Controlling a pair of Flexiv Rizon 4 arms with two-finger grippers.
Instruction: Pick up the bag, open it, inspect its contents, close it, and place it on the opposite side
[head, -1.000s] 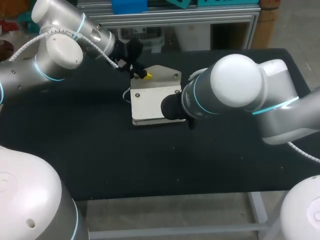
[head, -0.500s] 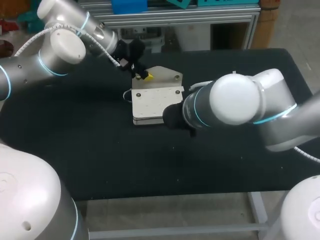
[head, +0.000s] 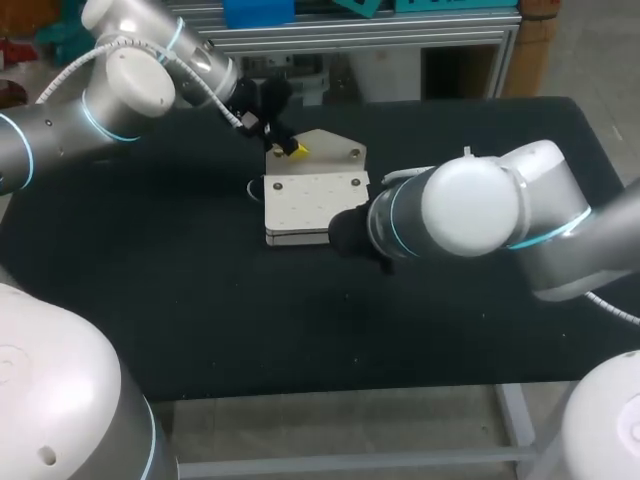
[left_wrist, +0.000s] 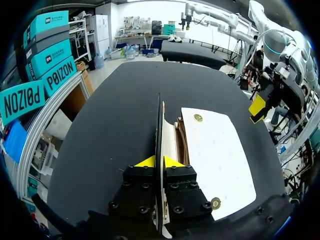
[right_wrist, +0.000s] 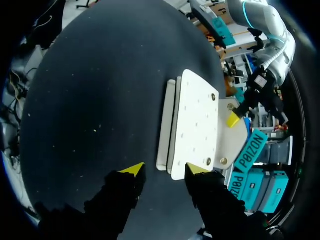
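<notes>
A flat white bag (head: 312, 205) lies on the black table (head: 200, 300), its flap (head: 335, 150) lifted at the far side. My left gripper (head: 291, 149) is at the flap's left edge. In the left wrist view the flap (left_wrist: 159, 125) shows as a thin edge with the left gripper (left_wrist: 159, 161) shut on it, and the bag's white studded face (left_wrist: 215, 155) lies beside it. My right gripper (right_wrist: 165, 170) stands open at the near end of the bag (right_wrist: 192, 125), whose corner reaches just between the tips. In the head view my right arm's wrist (head: 350, 232) hides that gripper.
My right arm's large joint (head: 470, 208) hangs over the table to the right of the bag. Black tabletop stretches around the bag on every side, down to the front edge (head: 350, 385).
My right arm has come down a little at the bag's near end. My left arm's elbow has shifted, with its gripper staying on the flap. The bag has barely moved.
</notes>
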